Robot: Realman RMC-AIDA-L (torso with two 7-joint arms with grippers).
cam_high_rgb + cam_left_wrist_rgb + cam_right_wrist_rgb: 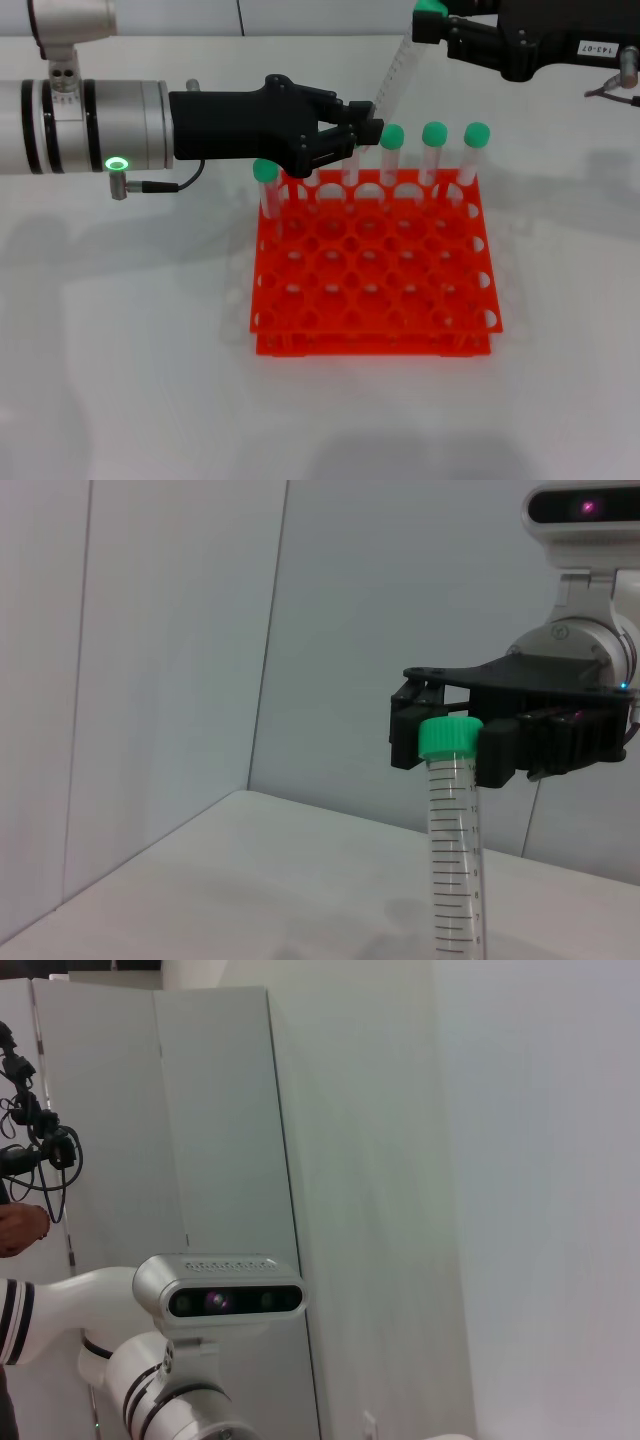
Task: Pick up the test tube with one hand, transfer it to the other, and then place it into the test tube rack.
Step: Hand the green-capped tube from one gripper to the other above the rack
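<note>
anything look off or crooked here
Only the slim clear green-capped test tube is tilted: it hangs slanted in mid-air behind the square orange-red rack, the labelled right gripper at its cap, the left gripper at its lower end. The racked green-capped tubes stand upright; nothing is spilled.

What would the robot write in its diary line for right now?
handover | right tool shut on green-capped clear plastic tube | left tool grips its tip | above orange-red plastic rack
</note>
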